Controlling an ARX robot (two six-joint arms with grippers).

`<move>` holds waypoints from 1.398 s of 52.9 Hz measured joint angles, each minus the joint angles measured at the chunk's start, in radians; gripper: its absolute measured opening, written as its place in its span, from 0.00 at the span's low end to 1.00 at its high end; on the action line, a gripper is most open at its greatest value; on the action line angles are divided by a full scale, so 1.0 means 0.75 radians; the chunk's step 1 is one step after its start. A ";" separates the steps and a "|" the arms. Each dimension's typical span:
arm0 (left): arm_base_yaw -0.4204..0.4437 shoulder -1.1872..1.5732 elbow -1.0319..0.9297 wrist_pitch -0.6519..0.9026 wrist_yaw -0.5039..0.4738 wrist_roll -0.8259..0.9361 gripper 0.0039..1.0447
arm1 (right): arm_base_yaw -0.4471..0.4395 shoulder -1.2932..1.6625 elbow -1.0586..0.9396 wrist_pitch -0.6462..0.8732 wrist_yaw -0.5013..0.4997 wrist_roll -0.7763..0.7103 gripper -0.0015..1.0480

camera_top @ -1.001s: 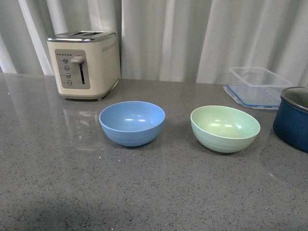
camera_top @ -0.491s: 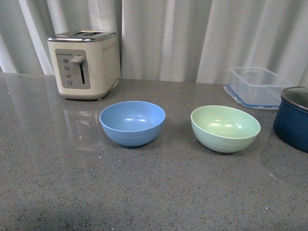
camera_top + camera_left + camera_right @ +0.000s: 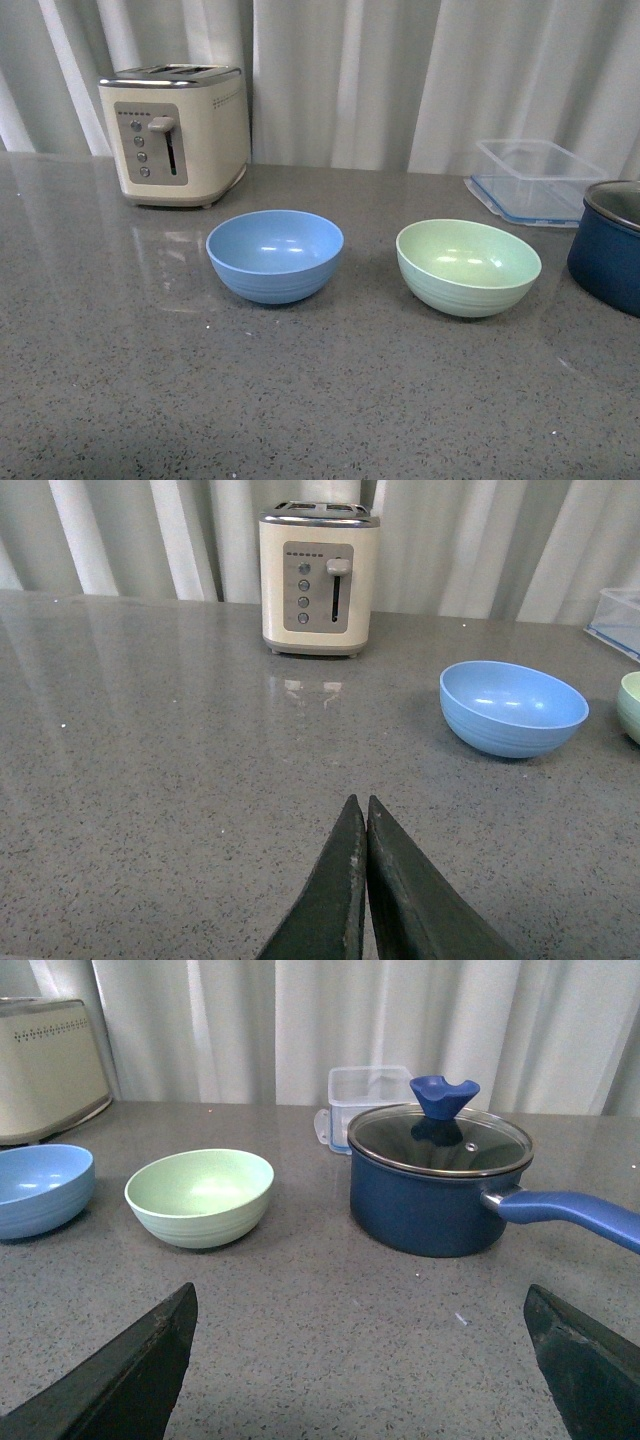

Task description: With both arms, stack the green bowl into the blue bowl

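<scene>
Green bowl (image 3: 200, 1197) sits apart, ahead of the wide-open right hand (image 3: 360, 1300).

On your worktop (image 3: 300, 400), a cream toaster (image 3: 175, 133) stands back left; a clear container (image 3: 535, 180) and navy lidded pot (image 3: 430, 1205) sit right.

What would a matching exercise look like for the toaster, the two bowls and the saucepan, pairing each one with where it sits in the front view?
Things:
1. toaster
2. blue bowl
3. green bowl
4. navy saucepan

Places:
A. between the blue bowl and the saucepan
B. far right edge, partly cut off
C. back left
D. in front of the toaster, a little to its right

Pairs: 1-C, 2-D, 3-A, 4-B
</scene>
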 joint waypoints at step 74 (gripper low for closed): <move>0.000 -0.245 0.001 -0.253 0.000 0.003 0.94 | 0.273 0.843 0.312 0.561 -0.155 0.036 0.90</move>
